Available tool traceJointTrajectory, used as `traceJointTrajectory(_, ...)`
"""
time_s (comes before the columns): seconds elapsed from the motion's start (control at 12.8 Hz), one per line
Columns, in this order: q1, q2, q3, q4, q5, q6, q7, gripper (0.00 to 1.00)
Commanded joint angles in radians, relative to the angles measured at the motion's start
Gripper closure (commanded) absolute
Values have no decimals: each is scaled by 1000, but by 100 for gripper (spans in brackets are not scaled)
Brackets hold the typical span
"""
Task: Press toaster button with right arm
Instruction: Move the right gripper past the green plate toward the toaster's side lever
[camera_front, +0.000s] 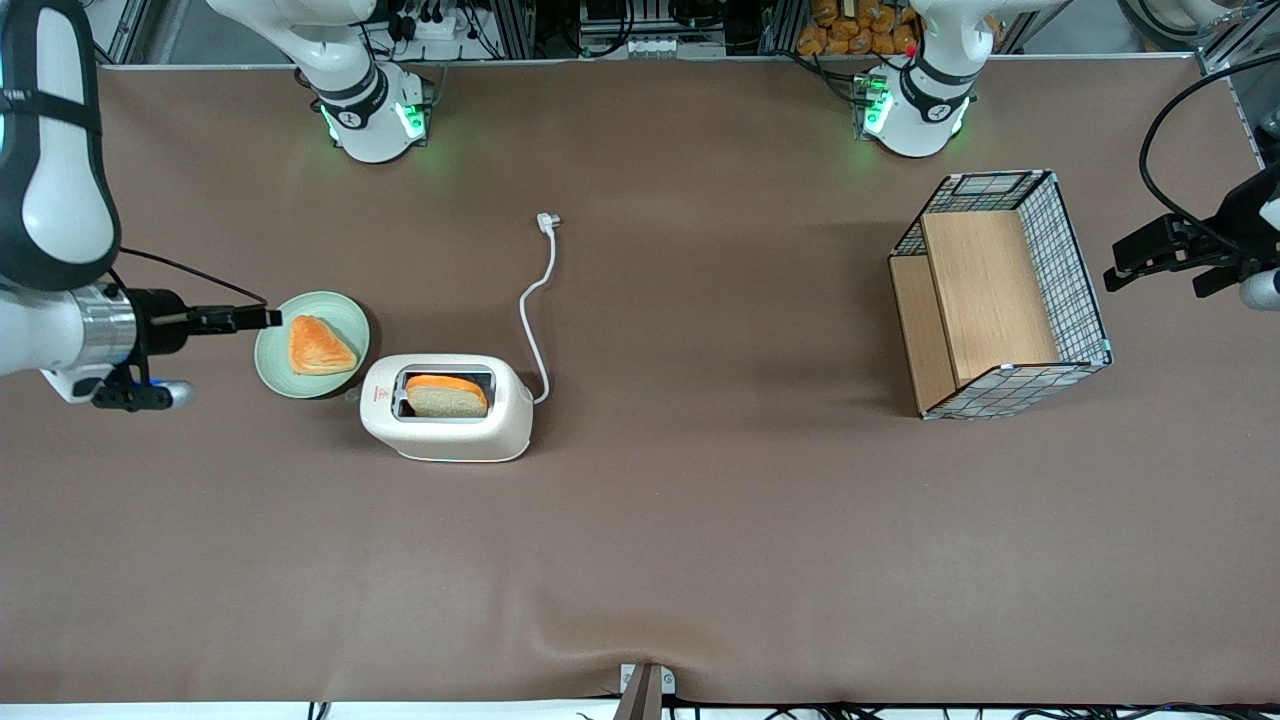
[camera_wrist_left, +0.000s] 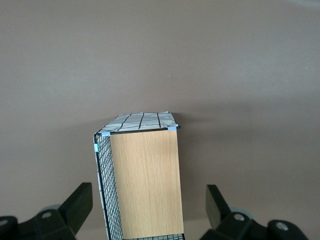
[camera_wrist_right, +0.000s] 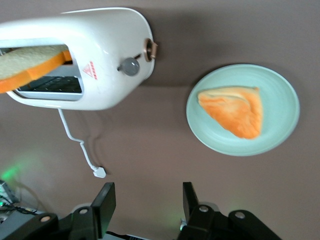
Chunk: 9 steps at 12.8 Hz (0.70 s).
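Currently: claw (camera_front: 272, 319), fingers spread, hovering over plate (camera_front: 268, 357) rim beside toaster (camera_front: 447, 407); risks nudging pastry (camera_front: 320, 346) or glancing off button (camera_wrist_right: 130, 66), tipping toaster.

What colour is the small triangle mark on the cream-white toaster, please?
Red triangle mark, clearest in the right wrist view; the gripper hovers open above.

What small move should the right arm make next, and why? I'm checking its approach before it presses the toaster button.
Probably bring the pincer nearer the front camera and down toward the button on the toaster's narrow end. The open pincer hangs over the green plate's rim, beside the pastry, not touching the toaster. The bread slice stands high in the slot, so the button looks unpressed.
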Motion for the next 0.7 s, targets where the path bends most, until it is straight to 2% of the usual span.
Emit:
traceJointTrajectory(0.0,-12,43,1,0,77,40,-59,49)
traceJointTrajectory(0.08,-9,58,1,0,126,43,-76,66)
traceJointTrajectory(0.16,-4,67,1,1,162,45,-76,89)
traceJointTrajectory(0.23,2,80,1,1,176,51,-76,100)
traceJointTrajectory(0.39,20,104,1,1,211,88,-88,100)
traceJointTrajectory(0.62,31,150,2,0,229,157,-191,100)
